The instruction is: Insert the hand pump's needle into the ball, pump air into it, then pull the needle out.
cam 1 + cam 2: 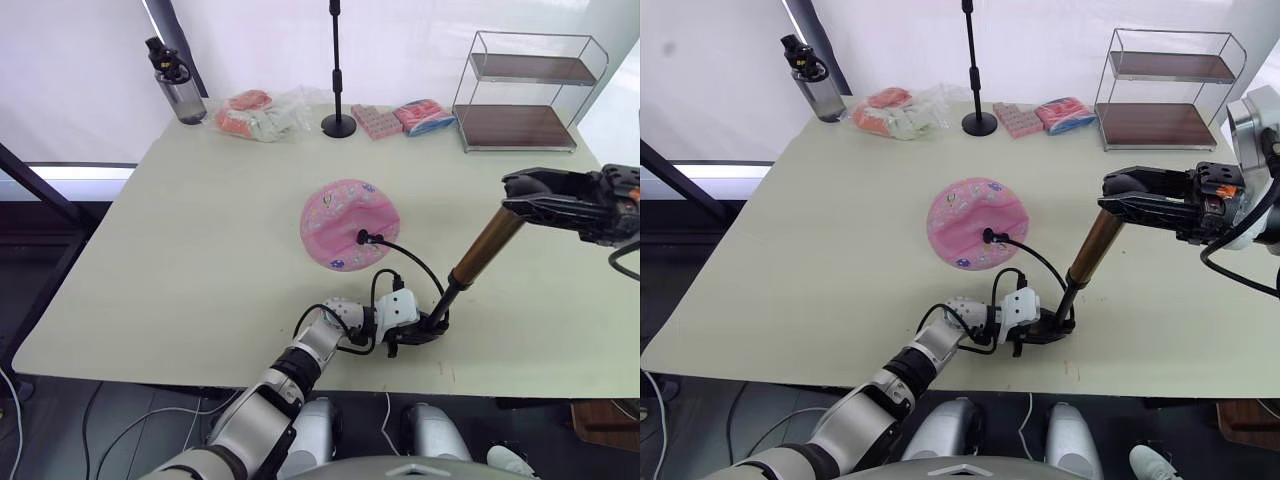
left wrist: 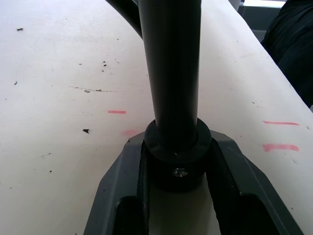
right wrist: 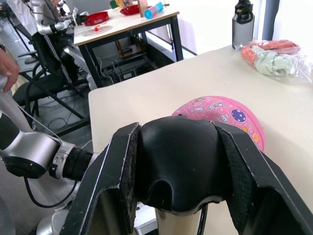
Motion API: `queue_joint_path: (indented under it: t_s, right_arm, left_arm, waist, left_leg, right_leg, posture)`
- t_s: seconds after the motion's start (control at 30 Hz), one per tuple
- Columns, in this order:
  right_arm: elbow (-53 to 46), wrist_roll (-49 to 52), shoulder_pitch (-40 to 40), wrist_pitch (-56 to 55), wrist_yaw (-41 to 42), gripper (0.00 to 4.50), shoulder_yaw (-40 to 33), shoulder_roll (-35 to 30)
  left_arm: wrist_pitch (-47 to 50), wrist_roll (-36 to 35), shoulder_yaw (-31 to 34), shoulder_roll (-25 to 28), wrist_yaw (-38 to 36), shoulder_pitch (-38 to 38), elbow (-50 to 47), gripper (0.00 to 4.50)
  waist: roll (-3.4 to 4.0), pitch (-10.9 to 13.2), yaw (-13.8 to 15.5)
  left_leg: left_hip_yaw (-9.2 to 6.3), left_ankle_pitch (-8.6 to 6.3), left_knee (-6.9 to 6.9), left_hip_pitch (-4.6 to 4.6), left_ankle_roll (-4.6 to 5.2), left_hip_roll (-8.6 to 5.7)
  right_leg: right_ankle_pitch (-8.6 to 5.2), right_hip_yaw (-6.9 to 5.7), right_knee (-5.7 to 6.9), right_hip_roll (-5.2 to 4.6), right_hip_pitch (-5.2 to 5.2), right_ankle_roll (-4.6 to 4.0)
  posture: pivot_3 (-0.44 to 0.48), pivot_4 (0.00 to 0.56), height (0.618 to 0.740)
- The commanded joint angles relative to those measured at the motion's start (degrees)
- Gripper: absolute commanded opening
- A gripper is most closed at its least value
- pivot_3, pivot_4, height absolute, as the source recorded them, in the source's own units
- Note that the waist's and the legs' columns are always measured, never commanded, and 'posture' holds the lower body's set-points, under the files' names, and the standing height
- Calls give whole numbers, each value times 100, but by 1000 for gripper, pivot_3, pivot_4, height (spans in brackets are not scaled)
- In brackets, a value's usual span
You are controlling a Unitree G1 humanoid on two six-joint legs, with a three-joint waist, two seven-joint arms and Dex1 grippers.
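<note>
The needle (image 1: 361, 238) is too small to make out at the ball (image 1: 350, 223); hand pump (image 1: 487, 245) handle hidden inside right claw (image 1: 512, 190)

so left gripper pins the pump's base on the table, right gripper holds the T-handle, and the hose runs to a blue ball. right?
Not blue: the ball is pink, partly deflated, as the left eye view shows. The rest holds: the left gripper clamps the hand pump at its base on the table, the right gripper holds the T-handle, and the hose runs to the ball.

Right pincer (image 3: 178, 171) clamps the hand pump (image 3: 178, 166) by its black handle. Pink ball (image 3: 222, 115) rests on worktop (image 3: 146, 105) just beyond.
</note>
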Motion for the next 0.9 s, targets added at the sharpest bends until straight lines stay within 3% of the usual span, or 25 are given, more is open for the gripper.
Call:
queue_joint_path:
  t_s: [0.03, 0.3, 0.6, 0.73, 0.9]
  right_arm:
    - [-223, -472, 255, -301, -93, 1714, -28, 94]
    - [-652, -1399, 1264, -891, -136, 1714, 967, 737]
    - [-167, -2963, 1978, -2110, -55, 1714, 2050, 1253]
    - [30, -3202, 1985, -2559, -53, 1714, 2059, 1492]
    - [-170, -2632, 1795, -2310, 84, 1714, 1572, 1383]
  left_arm:
    - [278, 332, -137, 211, 25, 246, 496, 1124]
    - [286, 329, -131, 220, 64, 271, 473, 1124]
    - [256, 342, -123, 186, 130, 242, 559, 1124]
    - [234, 353, -127, 165, 164, 217, 606, 1124]
    - [209, 365, -139, 156, 184, 196, 655, 1124]
  waist:
    - [1, -1, 0]
    - [-28, -35, -15]
    - [-37, -51, -14]
    - [-28, -70, -16]
    - [-34, -75, -13]
  left_leg:
    - [0, 0, 0, 0, 0, 0]
    - [-1, 0, 0, 15, 0, 0]
    - [-1, 0, 0, 21, -1, 0]
    - [-2, 0, 0, 32, -1, 0]
    - [-4, 0, 3, 35, -1, 0]
  right_leg:
    - [0, 0, 0, 0, 0, 0]
    - [0, 3, 2, 0, 10, 0]
    - [0, 1, 1, 1, 15, 0]
    - [0, -2, 1, 1, 25, 0]
    - [0, -5, 2, 1, 28, 0]
  posture:
    - [0, 150, 736]
    - [0, 150, 736]
    - [0, 150, 736]
    - [0, 150, 736]
    - [0, 150, 736]
